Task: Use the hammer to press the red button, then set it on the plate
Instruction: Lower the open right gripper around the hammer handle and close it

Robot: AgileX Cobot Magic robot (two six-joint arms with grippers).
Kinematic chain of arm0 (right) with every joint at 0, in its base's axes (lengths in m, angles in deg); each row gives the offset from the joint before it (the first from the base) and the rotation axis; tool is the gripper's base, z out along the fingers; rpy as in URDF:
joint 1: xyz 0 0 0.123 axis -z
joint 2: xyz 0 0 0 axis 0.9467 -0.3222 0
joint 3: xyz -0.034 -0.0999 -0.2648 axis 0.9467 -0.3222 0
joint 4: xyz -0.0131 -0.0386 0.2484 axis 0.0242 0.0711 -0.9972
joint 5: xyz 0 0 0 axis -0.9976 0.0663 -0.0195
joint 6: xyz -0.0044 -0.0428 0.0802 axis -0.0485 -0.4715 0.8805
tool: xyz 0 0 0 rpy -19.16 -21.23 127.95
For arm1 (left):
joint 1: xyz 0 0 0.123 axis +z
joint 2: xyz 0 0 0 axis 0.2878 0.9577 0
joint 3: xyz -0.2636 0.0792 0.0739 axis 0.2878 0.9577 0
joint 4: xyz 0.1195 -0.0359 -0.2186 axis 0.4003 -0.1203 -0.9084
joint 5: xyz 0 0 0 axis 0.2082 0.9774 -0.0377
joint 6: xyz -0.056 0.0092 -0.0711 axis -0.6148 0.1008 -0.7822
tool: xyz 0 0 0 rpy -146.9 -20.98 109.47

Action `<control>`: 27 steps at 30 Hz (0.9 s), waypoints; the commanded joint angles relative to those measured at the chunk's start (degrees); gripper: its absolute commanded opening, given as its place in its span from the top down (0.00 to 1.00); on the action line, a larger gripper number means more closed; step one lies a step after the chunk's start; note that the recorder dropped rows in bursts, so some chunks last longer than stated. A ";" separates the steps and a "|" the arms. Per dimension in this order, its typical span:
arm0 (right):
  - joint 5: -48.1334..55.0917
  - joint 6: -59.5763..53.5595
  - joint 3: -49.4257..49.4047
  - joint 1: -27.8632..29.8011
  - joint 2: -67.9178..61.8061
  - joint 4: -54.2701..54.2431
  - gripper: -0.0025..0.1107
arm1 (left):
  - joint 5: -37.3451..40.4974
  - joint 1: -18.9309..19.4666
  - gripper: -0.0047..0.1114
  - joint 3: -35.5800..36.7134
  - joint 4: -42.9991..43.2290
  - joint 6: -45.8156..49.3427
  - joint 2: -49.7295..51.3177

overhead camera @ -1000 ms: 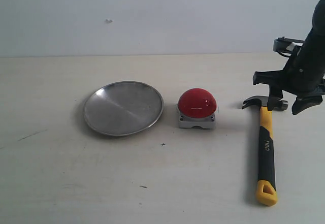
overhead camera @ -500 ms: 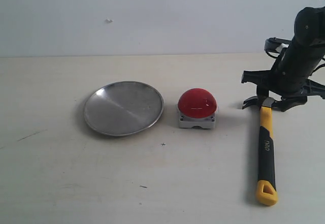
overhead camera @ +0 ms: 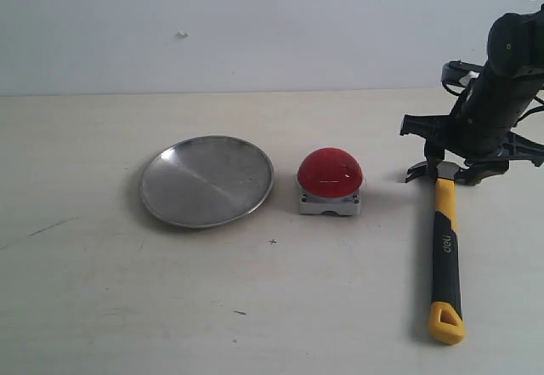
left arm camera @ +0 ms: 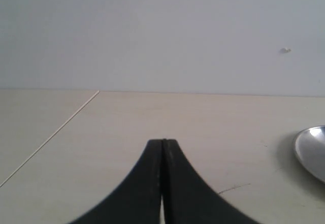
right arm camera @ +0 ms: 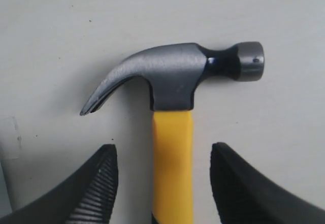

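Observation:
The hammer (overhead camera: 444, 247) lies flat on the table at the right, dark head toward the back, yellow looped end toward the front. My right gripper (overhead camera: 455, 169) hangs open over the hammer's head end. In the right wrist view the hammer (right arm camera: 172, 112) shows its yellow neck between my right gripper's (right arm camera: 163, 155) spread fingers, with gaps on both sides. The red button (overhead camera: 330, 173) on its grey base sits mid-table. The silver plate (overhead camera: 206, 180) lies left of it, and its rim (left arm camera: 311, 150) shows in the left wrist view. My left gripper (left arm camera: 163, 141) is shut and holds nothing.
A pale wall rises behind the table. A thin seam line (left arm camera: 51, 137) crosses the tabletop in the left wrist view. Small dark specks (overhead camera: 273, 241) mark the table in front of the button.
My right arm has swung left and lowered over the hammer's head, fingers now straddling the neck. The hammer, button and plate have not moved.

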 commanded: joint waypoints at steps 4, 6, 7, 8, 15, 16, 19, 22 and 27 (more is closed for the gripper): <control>4.52 -0.73 3.96 -0.11 -3.90 0.82 0.50 | -0.04 0.22 0.96 -0.03 -0.33 -0.09 -0.36; 4.13 -0.73 3.94 -0.11 -3.78 1.08 0.50 | -0.04 0.22 0.96 -0.03 -0.33 -0.09 -0.36; 3.51 -1.03 3.94 -0.11 -3.78 1.09 0.50 | -0.04 0.22 0.96 -0.03 -0.33 -0.09 -0.36; 2.70 -1.03 3.94 -0.11 -3.78 1.09 0.50 | -0.04 0.22 0.96 -0.03 -0.33 -0.09 -0.36; -1.67 -1.03 3.94 -0.11 -3.78 -0.64 0.50 | -0.04 0.22 0.96 -0.03 -0.33 -0.09 -0.36; -2.10 -1.03 3.94 -0.11 -3.78 -1.27 0.50 | -0.04 0.22 0.96 -0.03 -0.33 -0.09 -0.36; -3.44 -1.03 3.94 -0.11 -3.89 -3.31 0.50 | -0.04 0.22 0.96 -0.03 -0.33 -0.09 -0.36; -1.28 -1.08 3.94 -0.11 -3.89 -5.29 0.50 | -0.04 0.22 0.96 -0.03 -0.33 -0.09 -0.36; -0.11 -2.16 4.28 -0.11 -2.28 -5.27 0.50 | -0.04 0.22 0.96 -0.03 -0.33 -0.09 -0.36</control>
